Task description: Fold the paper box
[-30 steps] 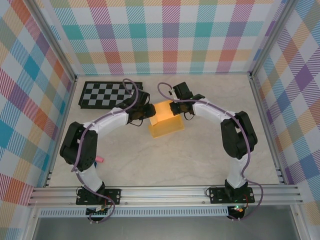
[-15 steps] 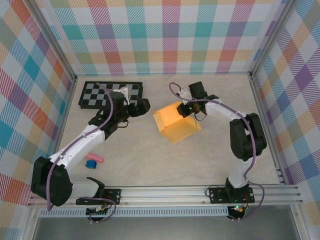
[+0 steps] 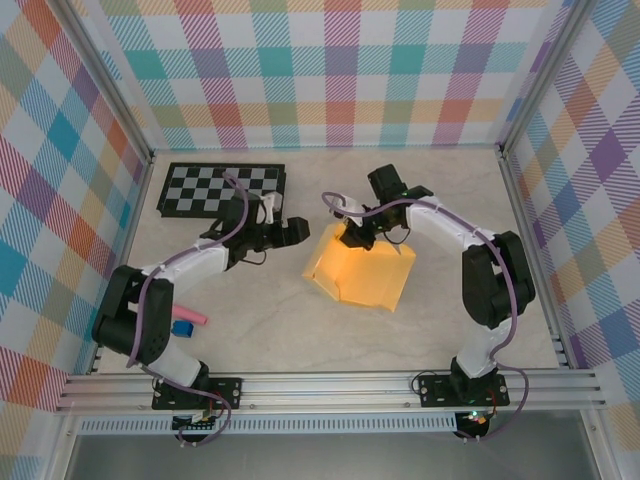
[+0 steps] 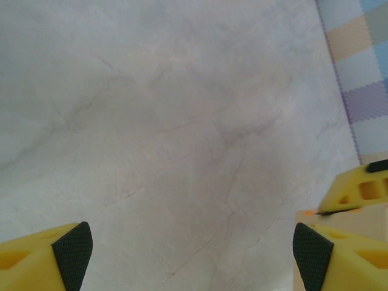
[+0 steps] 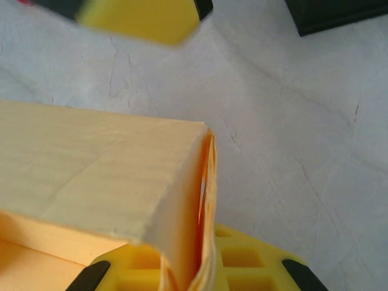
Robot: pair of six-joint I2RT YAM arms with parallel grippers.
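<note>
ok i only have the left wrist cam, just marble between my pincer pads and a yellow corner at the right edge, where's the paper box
observer: The paper box lies to the right of the left pincer, close by but apart from it.
operator: is the other arm on it
observer: Yes, the right pincer is shut on the box's far edge, with a folded wall going down into its grip.
operator: whats on my other side
observer: The checkerboard lies flat at the far left, behind your arm.
</note>
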